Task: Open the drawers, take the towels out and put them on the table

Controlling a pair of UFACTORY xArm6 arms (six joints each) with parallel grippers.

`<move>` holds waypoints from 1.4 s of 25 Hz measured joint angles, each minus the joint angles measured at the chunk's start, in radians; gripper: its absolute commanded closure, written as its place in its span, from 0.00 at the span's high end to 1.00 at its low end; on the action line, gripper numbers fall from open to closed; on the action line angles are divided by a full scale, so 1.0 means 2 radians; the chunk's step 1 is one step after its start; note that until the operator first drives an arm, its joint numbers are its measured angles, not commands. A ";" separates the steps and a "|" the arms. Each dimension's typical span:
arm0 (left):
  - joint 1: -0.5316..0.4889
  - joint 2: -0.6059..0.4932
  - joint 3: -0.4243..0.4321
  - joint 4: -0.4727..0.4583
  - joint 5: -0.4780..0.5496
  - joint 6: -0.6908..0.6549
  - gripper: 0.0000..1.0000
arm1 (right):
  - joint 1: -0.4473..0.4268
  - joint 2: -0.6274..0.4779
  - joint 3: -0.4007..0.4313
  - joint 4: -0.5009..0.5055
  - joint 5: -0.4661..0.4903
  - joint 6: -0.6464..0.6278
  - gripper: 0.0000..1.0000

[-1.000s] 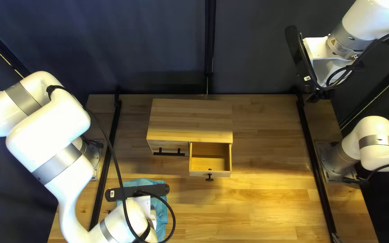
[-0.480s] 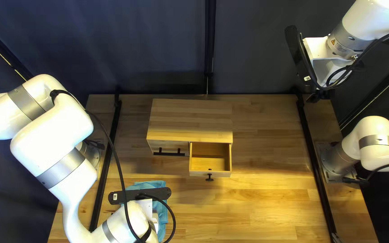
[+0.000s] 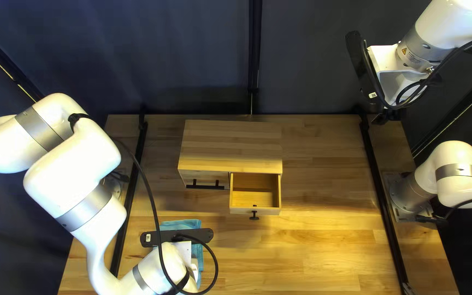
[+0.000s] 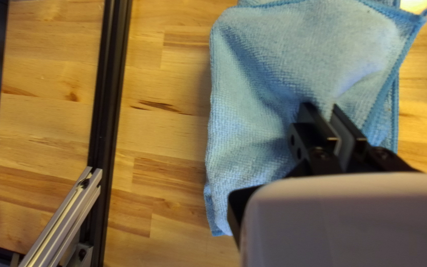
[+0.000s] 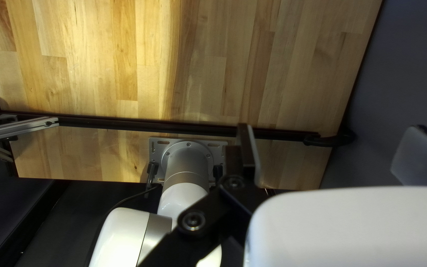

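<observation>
A blue towel lies spread on the table near the front left, partly hidden under my left wrist in the top left view. My left gripper stands over it with its fingers close together, pinching a raised fold of the cloth. The wooden drawer chest sits at the middle back. Its right drawer is pulled out and shows a bare bottom; the left drawer is closed behind a black bar handle. My right gripper hangs open high above the table's right edge, holding nothing.
Black rails run front to back along the table's left side and right side. The left rail lies just beside the towel. My right arm's base is bolted at the right edge.
My left arm has shifted slightly to the right and toward the near edge with the towel. The right arm and the drawers have not moved.
</observation>
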State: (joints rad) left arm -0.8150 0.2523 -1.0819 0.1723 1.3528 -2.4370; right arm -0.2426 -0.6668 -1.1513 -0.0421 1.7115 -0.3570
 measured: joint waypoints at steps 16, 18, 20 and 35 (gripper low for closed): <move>-0.013 -0.122 0.047 0.052 -0.070 0.205 1.00 | 0.000 0.000 0.000 0.000 0.000 0.000 1.00; -0.004 -0.131 0.056 0.054 -0.105 0.245 1.00 | 0.000 0.000 0.000 0.000 0.000 0.000 1.00; 0.009 -0.125 0.049 0.051 -0.124 0.274 1.00 | 0.000 0.000 0.000 0.000 0.000 0.000 1.00; 0.055 0.062 -0.155 0.084 -0.104 0.216 1.00 | 0.000 0.000 0.000 0.000 0.000 0.000 1.00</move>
State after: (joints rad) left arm -0.7047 0.3772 -1.3913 0.3398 1.1439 -2.0050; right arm -0.2426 -0.6668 -1.1513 -0.0421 1.7115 -0.3570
